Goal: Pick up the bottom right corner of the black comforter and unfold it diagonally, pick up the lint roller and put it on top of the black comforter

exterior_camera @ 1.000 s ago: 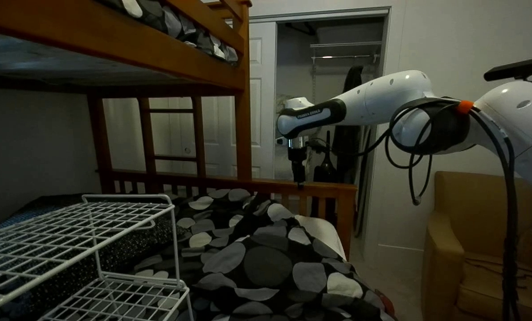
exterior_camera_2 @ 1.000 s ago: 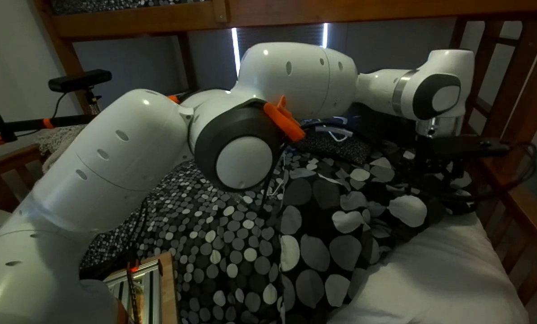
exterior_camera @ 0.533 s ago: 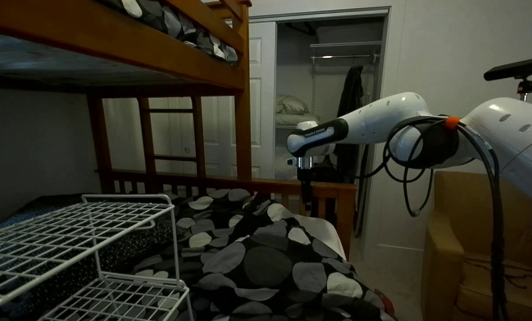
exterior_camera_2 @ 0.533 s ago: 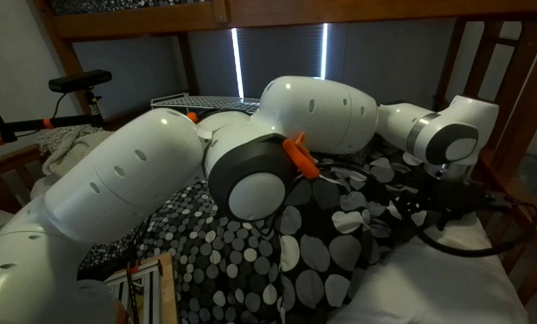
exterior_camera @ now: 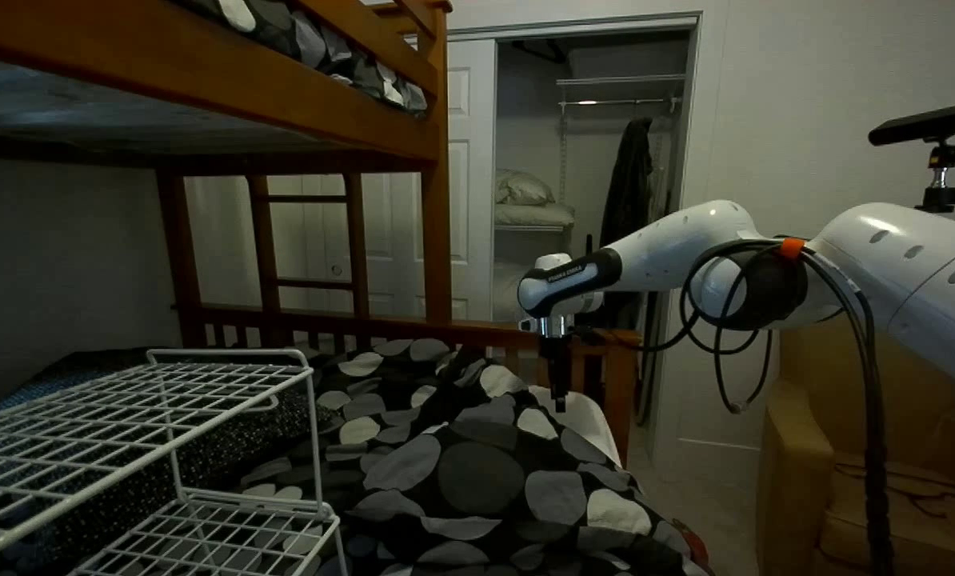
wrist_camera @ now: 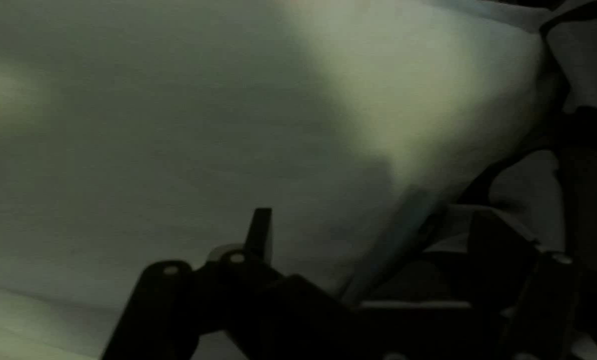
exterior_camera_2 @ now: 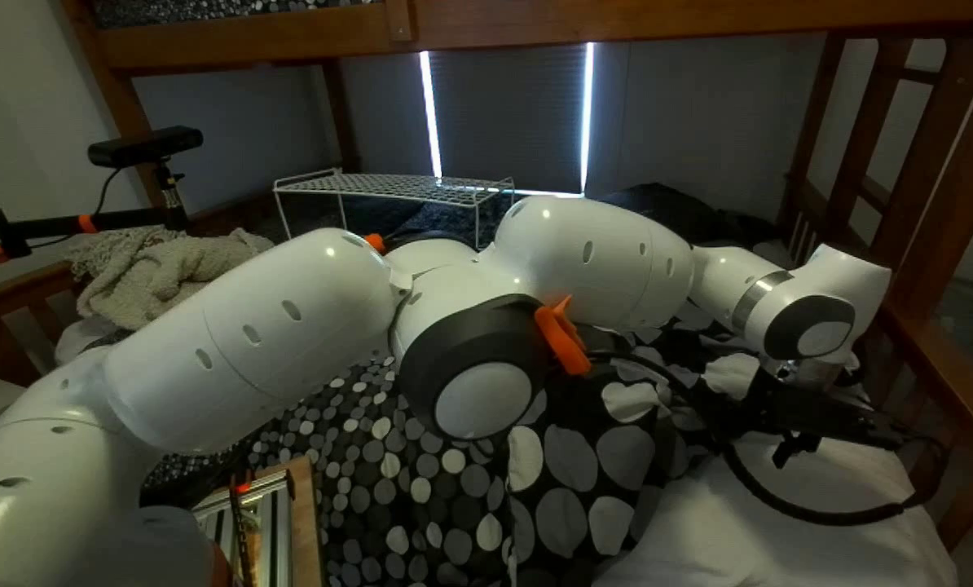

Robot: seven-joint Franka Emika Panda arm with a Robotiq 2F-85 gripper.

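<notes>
Apparently the step in hand is the reach for a corner of the black comforter (exterior_camera: 477, 480), with the diagonal unfolding yet to come. In an exterior view the comforter lies rumpled right beside the white sheet (exterior_camera: 593, 428), and the gripper (exterior_camera: 559, 406) points down over the sheet, near the edge where the two meet. It would do best to shift slightly off the bare sheet toward the comforter, then sink slowly and straight, so that it straddles that edge and pinches a thick fold while leaving the sheet out of the grip.

In an exterior view the gripper hangs over the side of the sheet nearest the comforter, and the cable (exterior_camera_2: 829, 517) droops in a loop before the sheet; a clean lift ahead of any diagonal pull should keep it from snagging.

In the wrist view the fingers (wrist_camera: 259, 235) stand wide apart and hold nothing. One shows against the sheet, the other against the comforter where the sheet ends, and the comforter's edge slants through the gap between them. So only part of it lies between the two. It is too dark to tell whether either touches it, or whether this is the bottom right corner. No lint roller can be made out.
</notes>
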